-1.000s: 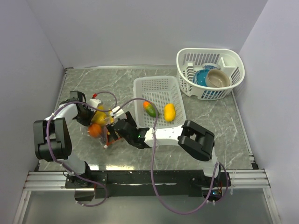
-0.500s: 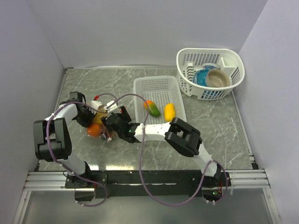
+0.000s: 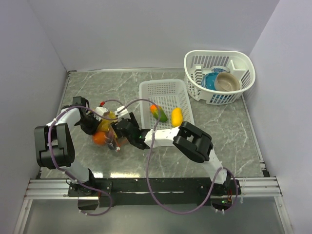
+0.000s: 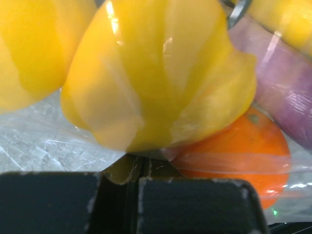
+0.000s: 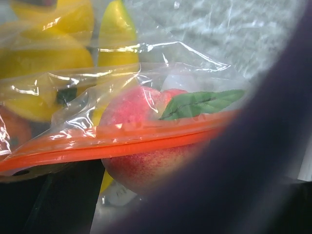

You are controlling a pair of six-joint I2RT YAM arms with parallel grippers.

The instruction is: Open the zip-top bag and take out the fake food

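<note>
The zip-top bag (image 3: 105, 130) lies at the left of the table with yellow and orange fake food inside. My left gripper (image 3: 92, 124) is shut on its plastic; in the left wrist view the pinch (image 4: 139, 168) sits under a yellow fruit (image 4: 156, 73), an orange fruit (image 4: 239, 151) and a purple piece (image 4: 287, 97). My right gripper (image 3: 121, 135) is at the bag's mouth. In the right wrist view its jaws close round a pink-red fruit (image 5: 141, 165) that sticks out under the orange-red zip strip (image 5: 122, 141).
A white slotted basket (image 3: 165, 90) right of the bag holds a green-orange fruit (image 3: 157, 113) and a yellow fruit (image 3: 177, 117). A white dish basket (image 3: 195, 66) with bowls stands at the back right. Walls close in the left and right sides.
My right gripper stayed at the bag's mouth and moved down slightly. The bag shifted a little. The left gripper kept its hold.
</note>
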